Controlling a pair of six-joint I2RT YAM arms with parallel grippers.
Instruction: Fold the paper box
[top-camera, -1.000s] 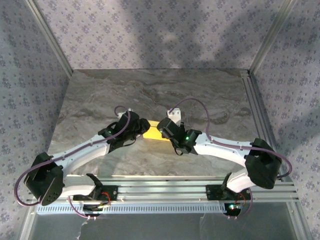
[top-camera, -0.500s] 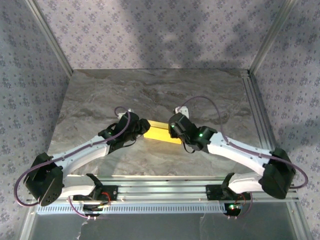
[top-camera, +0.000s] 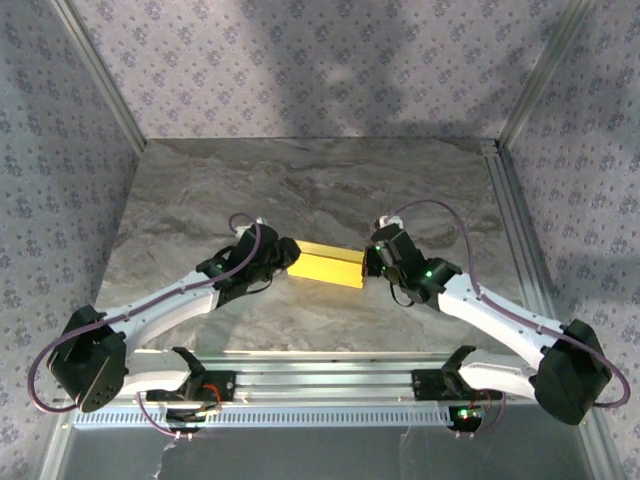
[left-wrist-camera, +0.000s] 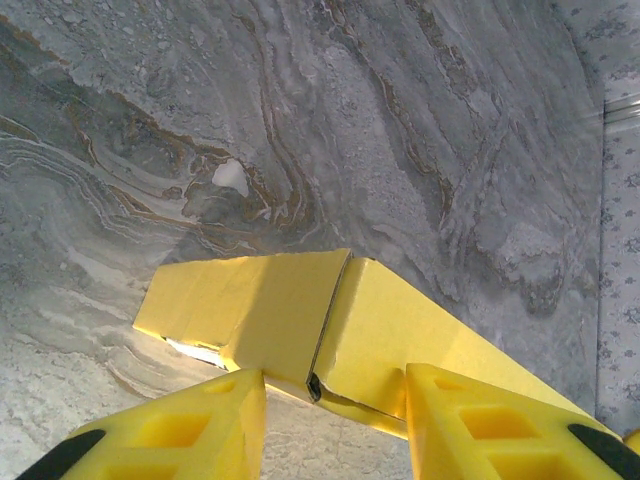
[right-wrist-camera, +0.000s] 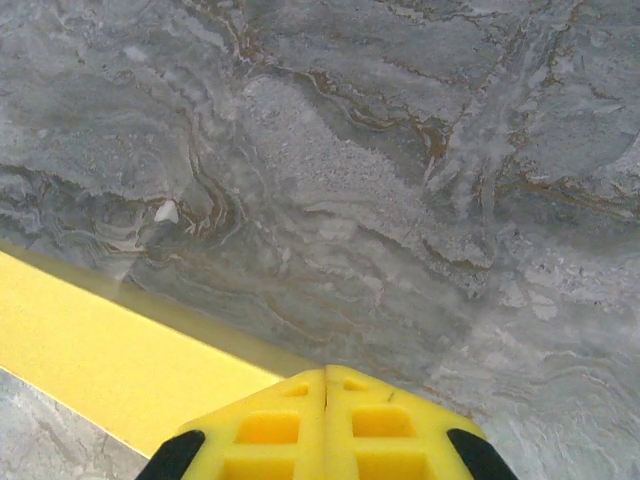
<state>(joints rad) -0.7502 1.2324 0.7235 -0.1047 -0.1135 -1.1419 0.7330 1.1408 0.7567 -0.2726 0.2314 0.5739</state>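
Note:
The paper box lies folded on the marble table, a long flat yellow block between the two arms. My left gripper is at its left end. In the left wrist view the box shows a seam and a small gap at its near corner, and my left gripper is shut on that end, one finger on each side. My right gripper sits at the box's right end. In the right wrist view it is shut with nothing between its fingers, and the box's yellow face lies to its lower left.
An aluminium rail runs along the near edge by the arm bases and another along the right side. Patterned walls close in the back and sides. A small white speck lies on the marble beyond the box.
My right arm has slid right from over the box's middle to its right end, uncovering most of the box, and its jaws have stayed shut. The left arm has kept its hold.

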